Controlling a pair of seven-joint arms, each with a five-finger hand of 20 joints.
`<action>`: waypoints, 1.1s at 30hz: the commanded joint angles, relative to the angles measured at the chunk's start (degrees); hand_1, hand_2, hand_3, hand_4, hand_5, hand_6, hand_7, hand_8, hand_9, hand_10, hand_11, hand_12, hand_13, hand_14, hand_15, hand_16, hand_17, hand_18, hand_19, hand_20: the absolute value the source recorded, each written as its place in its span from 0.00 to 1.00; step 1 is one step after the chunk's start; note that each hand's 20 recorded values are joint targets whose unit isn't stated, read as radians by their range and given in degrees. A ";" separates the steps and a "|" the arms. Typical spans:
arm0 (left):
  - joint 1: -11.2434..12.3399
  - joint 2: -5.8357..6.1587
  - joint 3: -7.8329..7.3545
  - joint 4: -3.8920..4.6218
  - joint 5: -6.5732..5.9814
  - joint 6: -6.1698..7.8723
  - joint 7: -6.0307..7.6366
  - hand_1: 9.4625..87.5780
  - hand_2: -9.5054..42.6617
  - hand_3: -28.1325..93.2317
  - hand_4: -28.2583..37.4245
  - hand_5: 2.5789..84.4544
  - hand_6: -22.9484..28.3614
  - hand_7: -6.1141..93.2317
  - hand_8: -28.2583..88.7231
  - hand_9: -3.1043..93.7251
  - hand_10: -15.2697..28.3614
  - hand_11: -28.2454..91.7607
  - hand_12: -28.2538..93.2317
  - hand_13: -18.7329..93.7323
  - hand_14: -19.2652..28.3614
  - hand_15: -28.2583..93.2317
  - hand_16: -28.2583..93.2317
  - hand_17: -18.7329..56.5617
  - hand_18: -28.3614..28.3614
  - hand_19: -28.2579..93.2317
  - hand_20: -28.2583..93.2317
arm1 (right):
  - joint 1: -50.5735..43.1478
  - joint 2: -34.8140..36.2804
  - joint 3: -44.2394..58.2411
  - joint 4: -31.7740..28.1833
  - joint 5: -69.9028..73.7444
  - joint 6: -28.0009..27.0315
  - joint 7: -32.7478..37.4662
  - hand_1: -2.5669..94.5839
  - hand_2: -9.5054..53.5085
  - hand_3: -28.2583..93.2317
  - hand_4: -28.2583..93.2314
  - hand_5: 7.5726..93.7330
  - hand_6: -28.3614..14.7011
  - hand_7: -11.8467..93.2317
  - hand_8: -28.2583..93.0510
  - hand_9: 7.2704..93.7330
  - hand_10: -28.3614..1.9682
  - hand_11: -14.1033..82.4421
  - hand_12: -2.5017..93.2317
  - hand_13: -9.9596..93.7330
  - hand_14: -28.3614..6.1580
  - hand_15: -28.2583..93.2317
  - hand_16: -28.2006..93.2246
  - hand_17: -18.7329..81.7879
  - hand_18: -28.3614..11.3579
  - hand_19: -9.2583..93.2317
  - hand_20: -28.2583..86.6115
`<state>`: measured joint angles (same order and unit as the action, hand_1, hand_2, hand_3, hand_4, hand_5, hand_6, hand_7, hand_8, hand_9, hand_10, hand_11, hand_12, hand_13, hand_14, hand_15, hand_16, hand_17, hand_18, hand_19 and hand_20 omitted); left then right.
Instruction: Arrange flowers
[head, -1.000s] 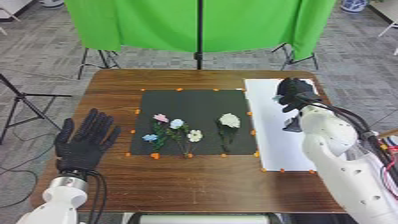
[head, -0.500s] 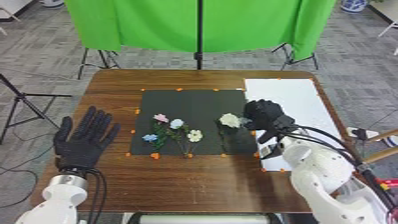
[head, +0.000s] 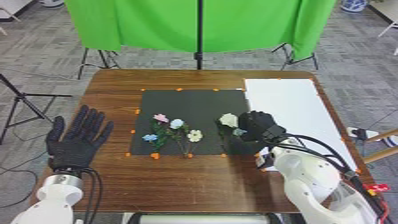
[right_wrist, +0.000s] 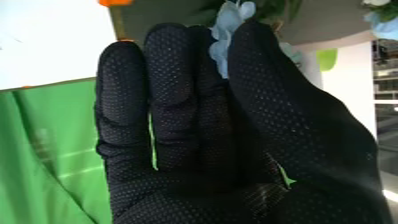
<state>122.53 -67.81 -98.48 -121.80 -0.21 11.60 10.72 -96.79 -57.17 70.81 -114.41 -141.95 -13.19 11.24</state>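
1. Dark mat (head: 182, 102), matte and four-sided, flat on the brown wooden table (head: 182, 187); it carries the laid-out flowers. Small orange tabs dot its edges.
2. On its left half I log a bunch: pink flower (head: 161, 118), pale flower (head: 177, 123), blue flower (head: 150, 137) and cream flower (head: 195, 135), with thin stems and green leaves running toward the near edge.
3. Apart from these, to the right, one fuller white flower (head: 228, 120), ruffled, its stem toward me.
4. My right hand (head: 259, 127) is at the mat's right edge, beside the white flower. Wrist view: thumb and fingers pinch a light blue flower (right_wrist: 229, 22), petals thin, soft-looking, round-edged. Glove is black knit with a fine mesh texture.
5. My left hand (head: 75, 147) is left of the mat, fingers straight and spread.
6. Right of the mat, a long, smooth white sheet (head: 284, 102). Green cloth (head: 151, 25) hangs in folds beyond the table.
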 joint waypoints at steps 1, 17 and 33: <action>1.42 -0.59 -1.46 -0.55 -1.46 1.09 1.08 0.19 0.45 0.82 0.00 0.51 0.61 0.20 0.17 0.46 0.71 0.42 0.36 0.44 0.73 0.55 0.21 0.19 0.77 0.48 0.38 | -1.84 0.32 0.76 -1.88 -2.37 -5.67 1.67 0.65 0.00 0.79 0.00 0.63 0.61 0.52 0.29 0.73 0.53 0.33 0.48 0.71 0.64 0.59 0.59 0.56 0.25 0.82 0.53; 1.93 -0.86 -3.57 -0.97 -1.54 2.48 2.96 0.18 0.44 0.83 0.00 0.49 0.61 0.21 0.17 0.45 0.70 0.42 0.36 0.43 0.74 0.55 0.21 0.19 0.77 0.49 0.38 | -2.78 0.47 1.36 -4.25 -0.73 -7.25 5.47 0.41 0.00 0.84 0.00 0.40 0.47 0.49 0.12 0.43 0.22 0.54 0.33 0.56 0.33 0.75 0.44 0.51 0.14 0.85 0.56; 1.39 -0.16 -3.31 -0.46 -1.10 2.83 1.58 0.18 0.43 0.83 0.00 0.50 0.61 0.21 0.17 0.45 0.70 0.42 0.36 0.43 0.74 0.56 0.21 0.19 0.77 0.49 0.38 | -5.24 0.62 4.55 -6.41 4.49 -0.50 8.83 0.31 0.00 0.79 0.00 0.34 0.40 0.50 0.11 0.39 0.14 0.53 0.32 0.54 0.26 0.76 0.41 0.51 0.14 0.86 0.55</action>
<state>123.43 -68.04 -102.08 -122.67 -1.23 13.74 13.40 -100.48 -56.93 73.81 -119.78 -138.48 -16.02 18.39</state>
